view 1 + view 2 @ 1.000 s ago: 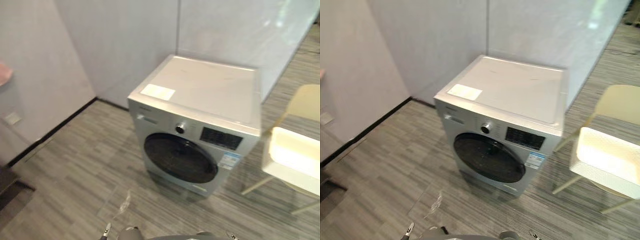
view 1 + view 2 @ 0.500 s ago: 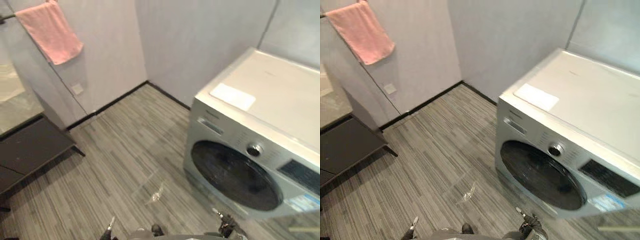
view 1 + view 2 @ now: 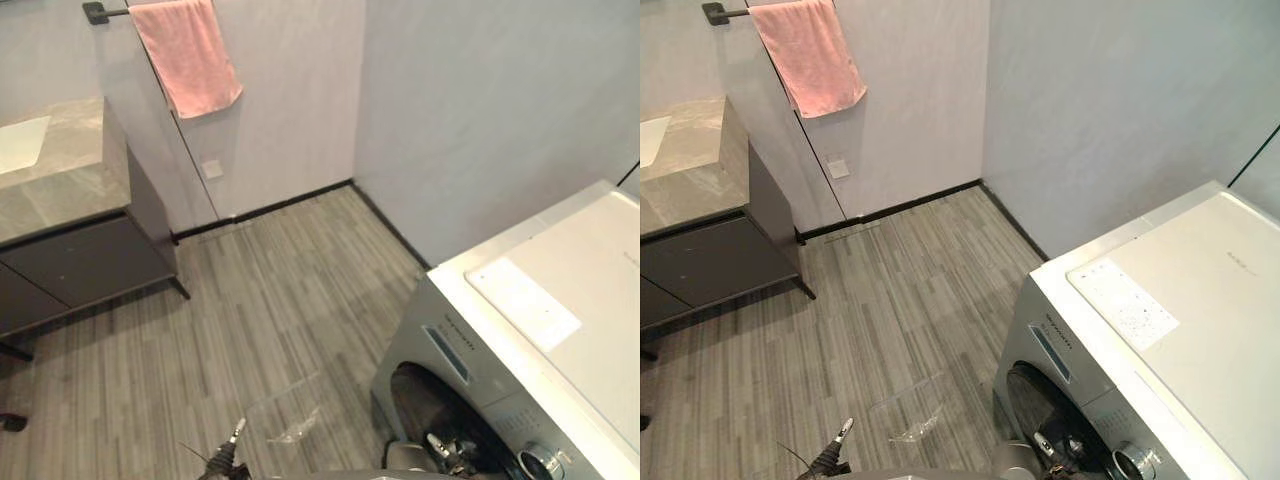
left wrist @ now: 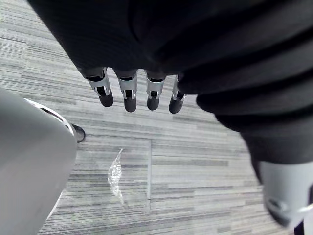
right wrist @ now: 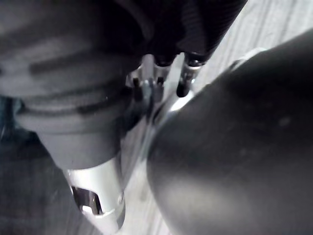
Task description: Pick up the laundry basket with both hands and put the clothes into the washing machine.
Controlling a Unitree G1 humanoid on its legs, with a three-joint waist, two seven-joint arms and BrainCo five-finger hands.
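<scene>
One silver front-loading washing machine [image 3: 560, 340] at the lower right of the head views, set against the pale wall. On its front, one round dark door [image 3: 428, 400], with one silver control knob [image 3: 536, 463] beside it. On its flat lid, one white rectangular sheet [image 3: 522, 303] lying flat near the front edge.

One pink towel [image 3: 187, 55] at upper left, hung from one dark rail [image 3: 98, 12] on the wall. Below and to the left, one vanity counter [image 3: 65, 185] with a grey stone top over a dark cabinet, and one white basin [image 3: 18, 142] sunk into the top. One white wall socket [image 3: 212, 168] low on the wall between the counter and the corner. One black skirting strip [image 3: 290, 205] along the foot of the walls.

Grey plank floor [image 3: 280, 290] between the counter and the machine. On it, one crumpled scrap of clear plastic [image 3: 296, 430], well apart from the counter and near the machine's front corner.

Left hand [image 4: 128, 93] hanging over the floor, fingers straight and loose in a row, dark tips downward, holding nothing, the plastic scrap on the floor beyond them. Right hand [image 3: 447, 449] low in front of the machine's door; whether open or closed, impossible to tell.
</scene>
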